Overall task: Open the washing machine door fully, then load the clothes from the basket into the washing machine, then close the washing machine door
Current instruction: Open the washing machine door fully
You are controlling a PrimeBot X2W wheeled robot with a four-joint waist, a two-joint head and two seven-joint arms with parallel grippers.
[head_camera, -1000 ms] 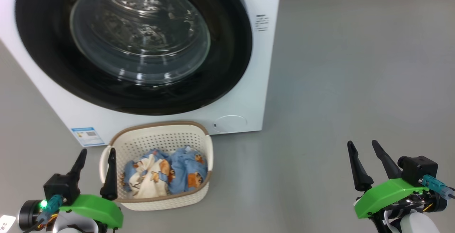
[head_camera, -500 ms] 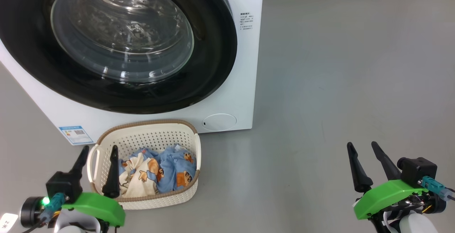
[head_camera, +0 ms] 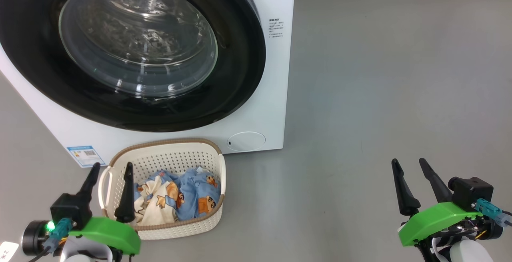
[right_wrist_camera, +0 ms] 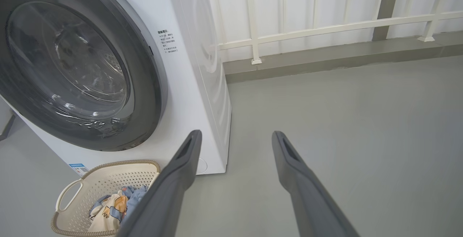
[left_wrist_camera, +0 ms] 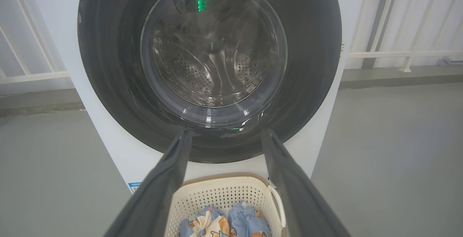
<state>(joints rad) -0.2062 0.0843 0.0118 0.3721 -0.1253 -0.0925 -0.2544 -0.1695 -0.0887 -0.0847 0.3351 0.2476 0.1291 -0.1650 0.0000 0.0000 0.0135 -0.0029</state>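
Shut washing machine door [head_camera: 138,40] facing basket [head_camera: 164,144] of clothes [head_camera: 176,196].
Basket's long axis parallels the door; bare floor [head_camera: 360,94] rightward; left gripper [head_camera: 112,166] and right gripper [head_camera: 408,161] wide, empty.

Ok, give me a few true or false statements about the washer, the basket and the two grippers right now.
1. The white box-shaped washing machine has its round, black-rimmed glass door shut. True.
2. The light-blue and cream printed clothes lie inside the washing machine. False: they sit in the cream perforated plastic basket.
3. The left gripper grips a garment. False: it is open and empty.
4. The right gripper is open above the grey floor. True.
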